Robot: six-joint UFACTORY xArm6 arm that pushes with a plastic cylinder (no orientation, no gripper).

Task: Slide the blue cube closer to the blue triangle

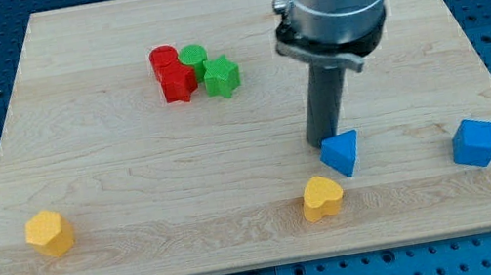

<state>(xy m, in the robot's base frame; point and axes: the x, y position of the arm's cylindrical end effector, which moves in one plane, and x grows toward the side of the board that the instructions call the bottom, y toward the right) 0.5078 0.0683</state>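
My tip (322, 142), a bare rod end effector with nothing to spread or pinch, sits touching the blue triangle (342, 153); the blue cube (475, 143) lies well right, so circle behind its right face and push left.

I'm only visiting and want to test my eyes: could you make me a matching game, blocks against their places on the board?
Blocks:
1. blue cube
2. blue triangle
3. red blocks
4. yellow block

Places:
A. touching my tip
B. near the view's right edge
C. view's bottom left
D. upper middle, beside green blocks

Pairs: 1-B, 2-A, 3-D, 4-C
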